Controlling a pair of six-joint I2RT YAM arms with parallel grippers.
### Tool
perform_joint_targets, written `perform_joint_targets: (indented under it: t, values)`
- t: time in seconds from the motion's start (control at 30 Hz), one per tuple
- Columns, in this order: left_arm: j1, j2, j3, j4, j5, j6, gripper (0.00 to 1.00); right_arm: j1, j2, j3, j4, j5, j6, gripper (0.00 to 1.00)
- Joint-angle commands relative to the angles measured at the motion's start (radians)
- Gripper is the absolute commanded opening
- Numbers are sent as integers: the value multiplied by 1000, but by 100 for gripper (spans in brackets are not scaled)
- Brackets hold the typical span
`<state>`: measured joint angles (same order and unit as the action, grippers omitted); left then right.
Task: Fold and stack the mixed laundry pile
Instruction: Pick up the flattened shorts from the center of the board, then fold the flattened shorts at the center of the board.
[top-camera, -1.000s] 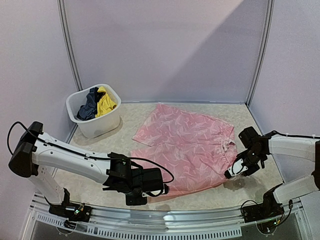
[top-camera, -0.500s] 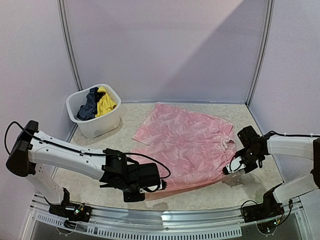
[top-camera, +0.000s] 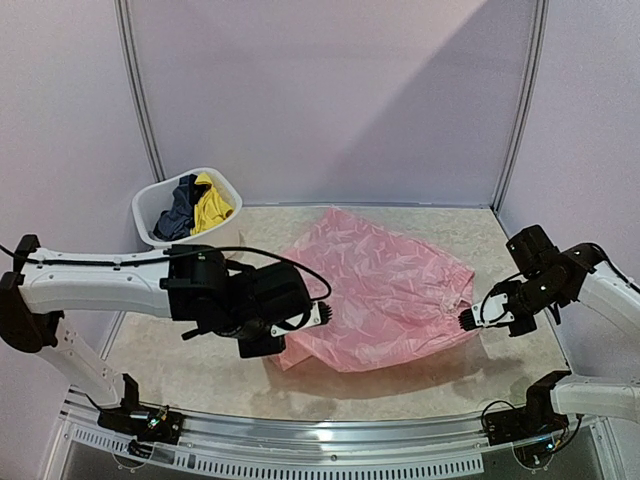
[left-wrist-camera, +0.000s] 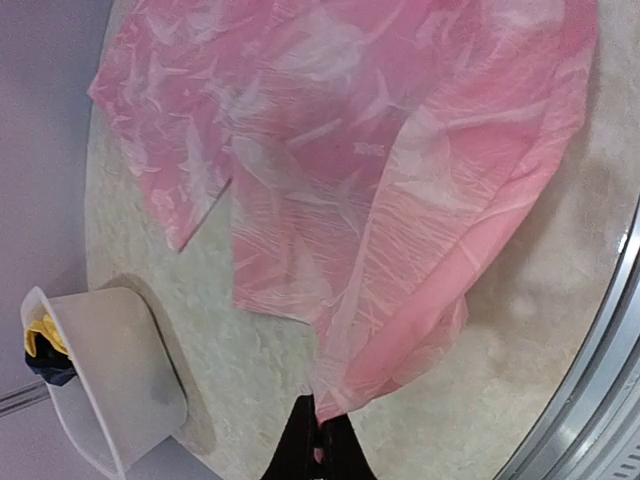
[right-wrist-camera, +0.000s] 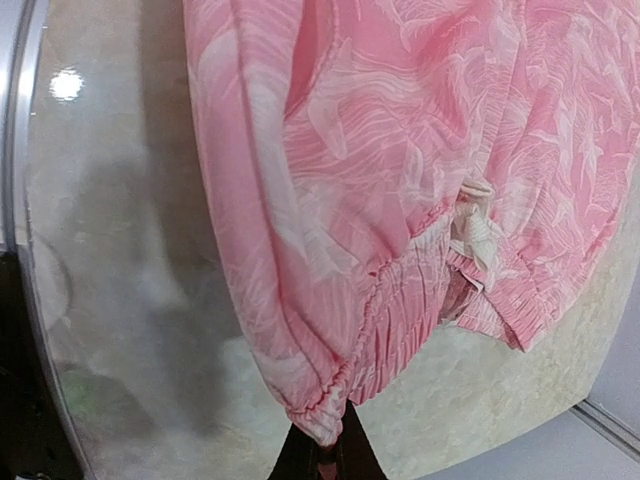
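Thin pink leaf-print garment w/ elastic waistband (top-camera: 385, 290) sits mid-table, stretched btwn both grippers. L gripper (top-camera: 318, 316), approx 8 o'clock of the cloth, has its fingers pressed together on a hem corner; in the wrist view the fabric drapes away from the tips. R gripper (top-camera: 468, 320), approx 4 o'clock, pinches the gathered waistband edge, jaws tight on it. Small white drawstring bow (right-wrist-camera: 475, 230) lies near that spot. Garment's near edge hangs clear of the speckled beige tabletop (top-camera: 480, 375), shadow under it; the far part at 12 o'clock rests on the top. White plastic tub (top-camera: 200, 236) at 10 o'clock, apart from the cloth, holds a navy garment (top-camera: 180, 210) + a yellow garment (top-camera: 212, 205), touching.
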<state>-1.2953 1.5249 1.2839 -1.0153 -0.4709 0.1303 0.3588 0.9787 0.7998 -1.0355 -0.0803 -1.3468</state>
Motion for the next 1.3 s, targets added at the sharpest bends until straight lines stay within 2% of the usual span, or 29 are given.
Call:
perform_joint_targets:
  t: [0.0, 0.17, 0.23, 0.5, 0.67, 0.87, 1.0, 1.2, 1.27]
  values:
    - [47, -11, 124, -72, -130, 120, 0, 0, -53, 23, -168, -69, 70, 0]
    - [150, 66, 280, -45, -182, 280, 0, 0, -102, 5, -182, -109, 129, 0]
    - [190, 93, 317, 12, -184, 349, 0, -1, -100, 17, -190, -144, 172, 0]
    - [308, 296, 584, 153, -184, 456, 0, -13, -26, 99, -213, -279, 319, 0]
    - [360, 457, 775, 203, -180, 541, 0, -115, 37, 180, -231, -369, 363, 0]
    - [422, 584, 937, 317, -134, 578, 0, -287, 202, 294, -303, -517, 364, 0]
    - [434, 666, 1003, 424, -95, 618, 0, -330, 289, 309, -307, -557, 364, 0]
    - [443, 815, 1115, 573, -109, 670, 0, -350, 371, 308, -264, -562, 435, 0]
    - [450, 855, 1127, 627, -109, 682, 0, -399, 401, 311, -247, -569, 456, 0]
